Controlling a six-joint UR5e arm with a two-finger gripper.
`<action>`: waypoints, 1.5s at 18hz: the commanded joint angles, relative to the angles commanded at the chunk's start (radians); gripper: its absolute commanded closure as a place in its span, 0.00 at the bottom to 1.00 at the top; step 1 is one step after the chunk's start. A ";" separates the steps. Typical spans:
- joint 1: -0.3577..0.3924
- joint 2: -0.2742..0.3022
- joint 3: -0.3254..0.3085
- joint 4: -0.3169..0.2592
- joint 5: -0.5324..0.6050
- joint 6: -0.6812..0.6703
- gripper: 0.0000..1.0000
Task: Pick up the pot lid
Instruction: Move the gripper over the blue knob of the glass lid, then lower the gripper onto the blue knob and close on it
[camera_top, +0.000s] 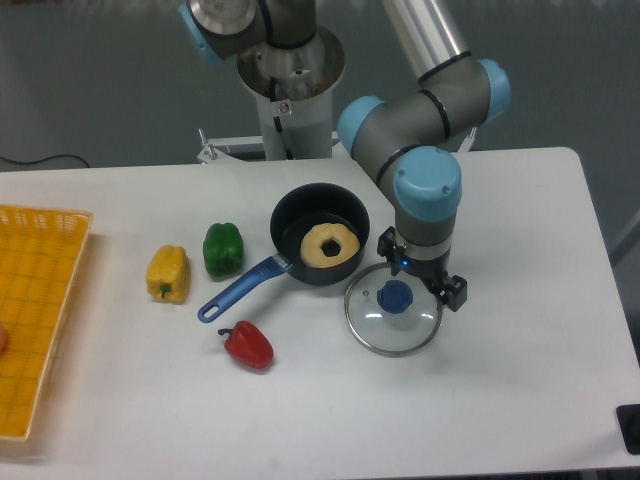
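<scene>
Gripper (421, 268), two-fingered, dark: fingers spread apart with a gap between them, nothing gripped, pointing down above the far right part of the pot lid. Whether either finger touches the lid's rim cannot be told from this view.

Near edge, right corner: one black object (628, 420), cut off by the frame, its kind unclear.

Near left of centre: one red pepper (250, 347), lying on its side on the white table (300, 425), stem end toward the far left.

Right of centre: one pot lid (388, 335), round, clear, pale-rimmed, lying flat on the table, with a blue knob (395, 296) at its middle.

Left side, running from near to mid-depth: one orange-yellow crate (38, 300), partly out of frame, holding a reddish item (2, 338) at the frame's edge.

Mid-depth, left: one yellow pepper (168, 275); just beyond and to its right, one green pepper (223, 250).

Mid-depth, centre: one black pan (291, 215), its blue handle (240, 290) reaching toward the near left. Contents: one round tan item (318, 243), dark in the middle.

Far left: one thin dark cable (45, 161), beyond the table.
</scene>
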 joint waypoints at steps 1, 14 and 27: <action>0.002 -0.003 0.000 0.002 -0.018 -0.003 0.00; 0.002 -0.041 -0.026 0.032 -0.034 -0.014 0.00; -0.006 -0.045 -0.040 0.031 -0.040 -0.063 0.00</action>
